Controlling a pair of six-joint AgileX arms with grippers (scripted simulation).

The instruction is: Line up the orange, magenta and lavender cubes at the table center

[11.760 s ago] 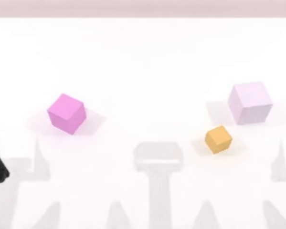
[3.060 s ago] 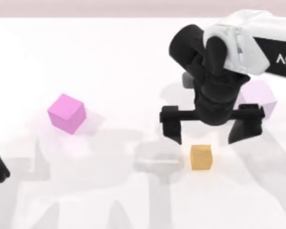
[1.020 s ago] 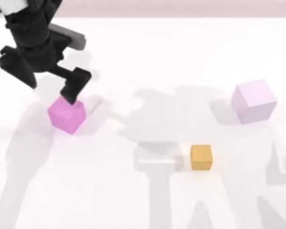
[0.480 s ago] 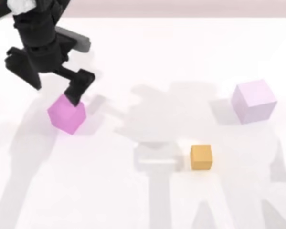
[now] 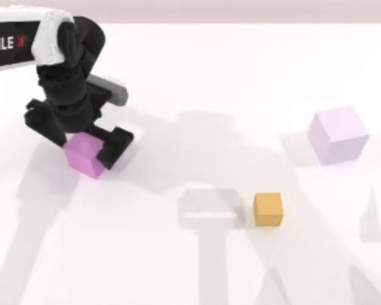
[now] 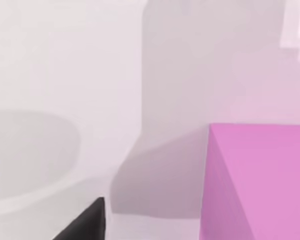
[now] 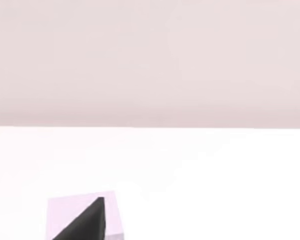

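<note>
Top view: left gripper [image 5: 83,140] straddles magenta cube [image 5: 83,157], jaws spread.

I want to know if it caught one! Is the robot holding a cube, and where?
Not clearly yet. The left pincer straddles the magenta cube, fingers beside two opposite sides; whether they touch cannot be told.

A rendered simulation, no real room. Bare, smooth white worktop [image 5: 196,76] under flat light, with soft grey shadows. Plain matte cubes [image 5: 268,210] and a featureless pale backdrop [image 7: 150,60] behind.
</note>
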